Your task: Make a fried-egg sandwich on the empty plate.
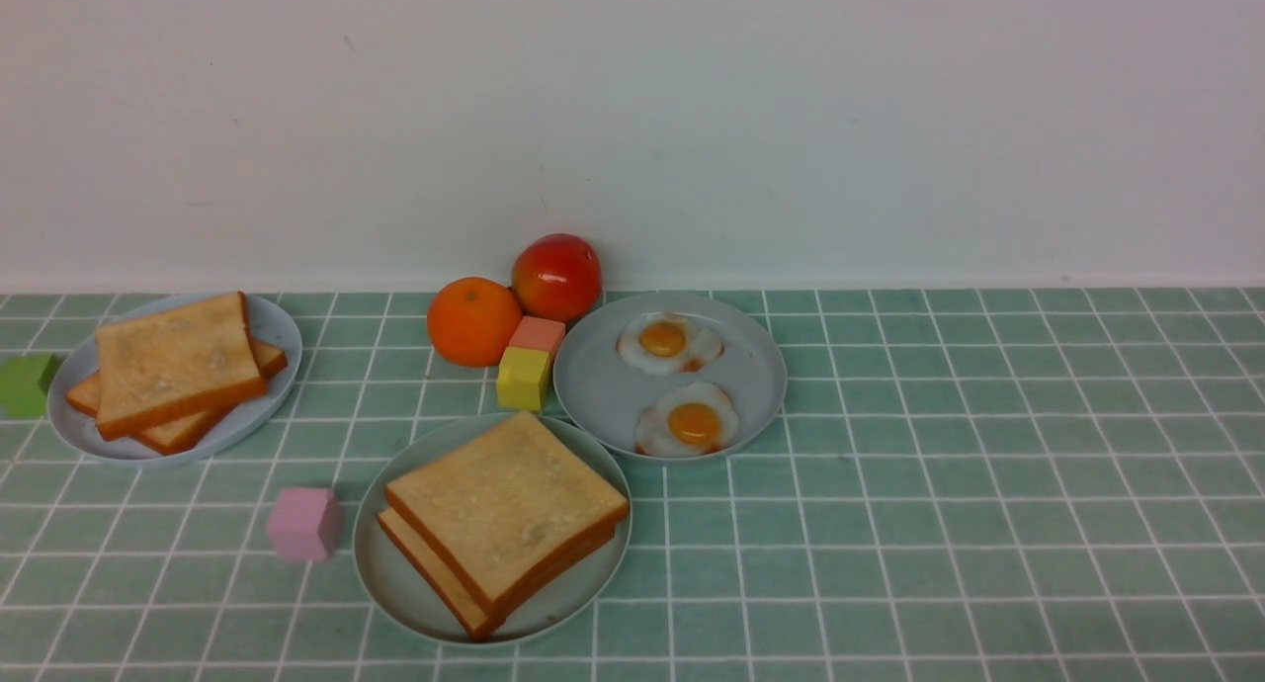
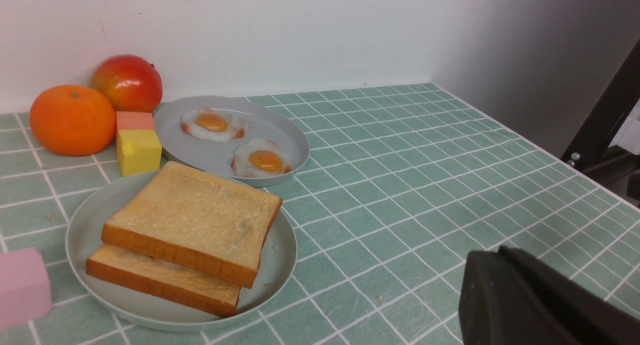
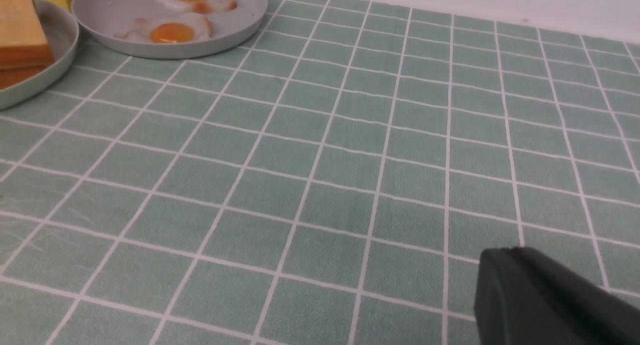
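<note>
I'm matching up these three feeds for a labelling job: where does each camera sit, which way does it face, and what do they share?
Front view: between the arms, facing the wall across the sandwich on the mint plate, the toast plate and the orange; no arm shows.
Left wrist view: low, looking over the sandwich at the egg plate; the shut left gripper fills a corner.
Right wrist view: low over bare tablecloth; the shut right gripper shows.
All three show the egg plate.

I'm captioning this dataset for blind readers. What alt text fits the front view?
Two stacked toast slices sit on a mint-green plate on a green tiled tablecloth. Behind are a grey plate with two fried eggs, another plate of toast, fruit and coloured blocks.
</note>
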Motion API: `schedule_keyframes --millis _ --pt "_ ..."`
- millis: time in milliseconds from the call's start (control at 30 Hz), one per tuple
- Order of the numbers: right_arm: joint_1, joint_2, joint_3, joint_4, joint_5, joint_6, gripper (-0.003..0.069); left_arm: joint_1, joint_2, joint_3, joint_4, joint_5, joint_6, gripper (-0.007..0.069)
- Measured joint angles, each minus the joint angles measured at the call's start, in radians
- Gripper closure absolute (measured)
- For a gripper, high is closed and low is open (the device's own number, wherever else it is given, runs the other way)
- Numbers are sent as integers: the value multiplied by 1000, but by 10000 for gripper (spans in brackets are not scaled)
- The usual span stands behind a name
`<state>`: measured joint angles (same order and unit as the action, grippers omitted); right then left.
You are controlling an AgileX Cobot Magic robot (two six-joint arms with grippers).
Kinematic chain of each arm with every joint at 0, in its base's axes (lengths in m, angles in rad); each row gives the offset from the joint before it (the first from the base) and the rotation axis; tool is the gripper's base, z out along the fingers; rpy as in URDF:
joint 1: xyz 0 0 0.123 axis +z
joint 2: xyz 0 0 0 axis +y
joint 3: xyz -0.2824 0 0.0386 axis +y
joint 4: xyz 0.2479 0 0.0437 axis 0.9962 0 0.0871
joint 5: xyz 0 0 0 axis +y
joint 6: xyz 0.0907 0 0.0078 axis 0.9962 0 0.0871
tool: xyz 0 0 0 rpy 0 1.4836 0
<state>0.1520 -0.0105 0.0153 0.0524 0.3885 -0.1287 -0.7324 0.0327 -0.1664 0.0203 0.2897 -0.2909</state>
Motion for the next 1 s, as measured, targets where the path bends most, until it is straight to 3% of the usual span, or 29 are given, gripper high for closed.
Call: schedule_keyframes --millis 300,400,533,567,667,700,733,833,1000 --pt "0 0 0 1 1 0 658 0 0 0 6 0 0 614" --pt "0 0 0 1 1 0 658 21 -1 0 66 -7 -21 624" --pt "0 0 0 1 1 0 655 198 -27 0 123 -17 -64 638" --pt "0 0 0 1 1 0 655 198 -29 1 123 -17 -65 638" --pt "0 0 0 1 1 0 650 453 -44 54 115 -52 -68 638" --pt "0 0 0 1 1 0 650 466 -44 59 113 -54 -68 638" --pt "0 0 0 1 2 0 648 569 -44 117 81 -76 -69 638" --pt "0 0 0 1 2 -1 645 654 -44 175 35 -82 -74 638" --pt "0 0 0 1 2 -1 640 730 -44 197 -20 92 -81 638"
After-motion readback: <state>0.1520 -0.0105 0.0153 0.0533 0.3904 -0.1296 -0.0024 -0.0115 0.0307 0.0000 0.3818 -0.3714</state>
